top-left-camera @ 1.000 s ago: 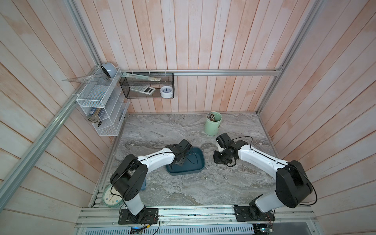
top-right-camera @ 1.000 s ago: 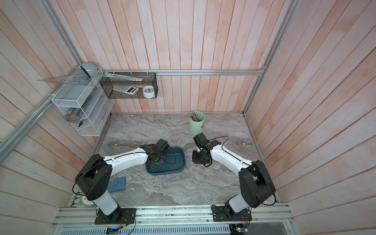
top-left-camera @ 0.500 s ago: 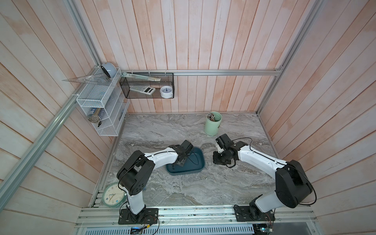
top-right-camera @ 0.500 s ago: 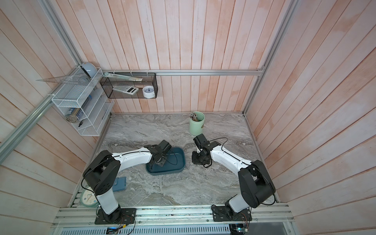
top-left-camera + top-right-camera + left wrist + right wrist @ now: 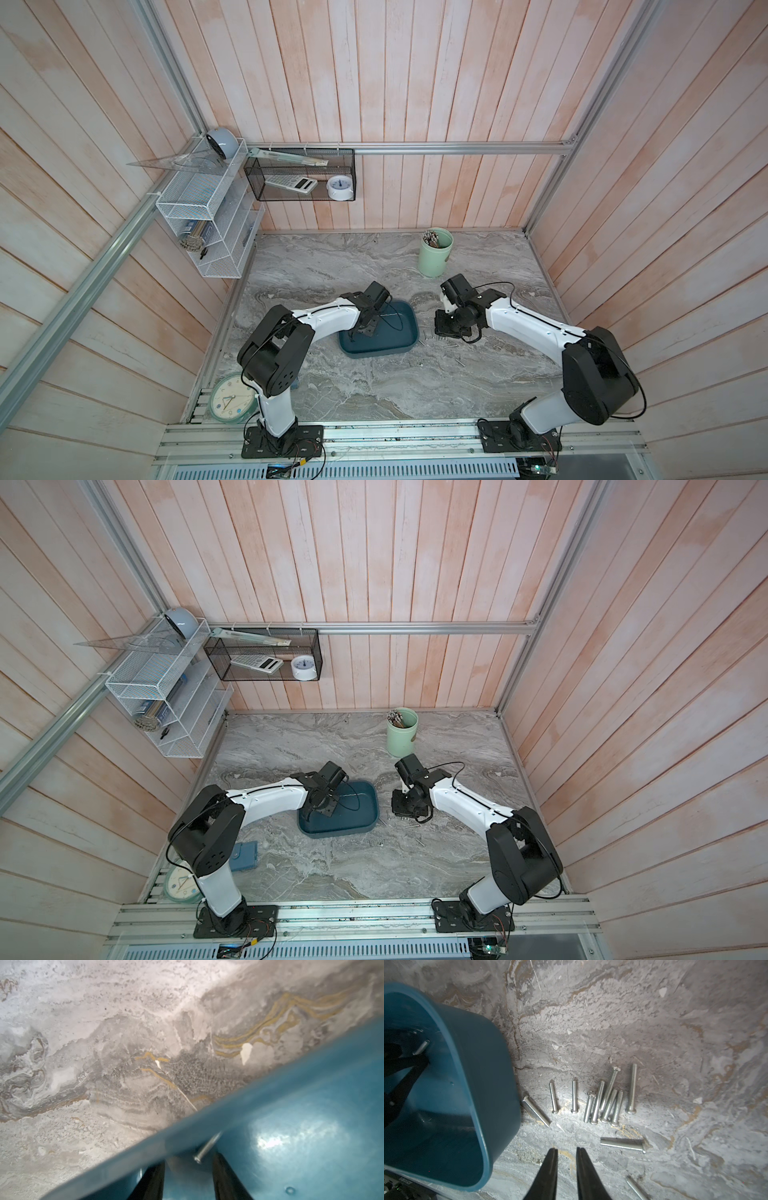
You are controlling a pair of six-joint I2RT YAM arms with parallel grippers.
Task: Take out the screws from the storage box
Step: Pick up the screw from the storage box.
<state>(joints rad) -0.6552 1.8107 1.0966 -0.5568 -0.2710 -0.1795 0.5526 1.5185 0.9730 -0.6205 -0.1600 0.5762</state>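
Observation:
The storage box [image 5: 376, 354] [image 5: 340, 831] is a shallow teal tray on the marble table. My left gripper [image 5: 365, 330] [image 5: 188, 1158] reaches down inside it, open. One screw [image 5: 205, 1147] [image 5: 421, 1047] leans against the box's inner wall [image 5: 145, 1153], just beyond the fingertips and nearer one finger, not clamped. Several screws [image 5: 608, 1101] [image 5: 436, 336] lie loose on the table beside the box [image 5: 483, 1076]. My right gripper [image 5: 566, 1148] [image 5: 446, 330] hovers low over them, its jaws a narrow gap apart with nothing between.
A pale green cup [image 5: 434, 251] of long sticks stands behind my right arm. A stray screw [image 5: 459, 361] lies further forward. A round clock [image 5: 230, 401] and a small blue case [image 5: 243, 856] sit near the left base. Wire shelves [image 5: 208, 224] hang on the left wall.
My left arm's elbow has swung to the right and its jaws have narrowed slightly, while the gripper stays inside the box. The right arm has hardly moved.

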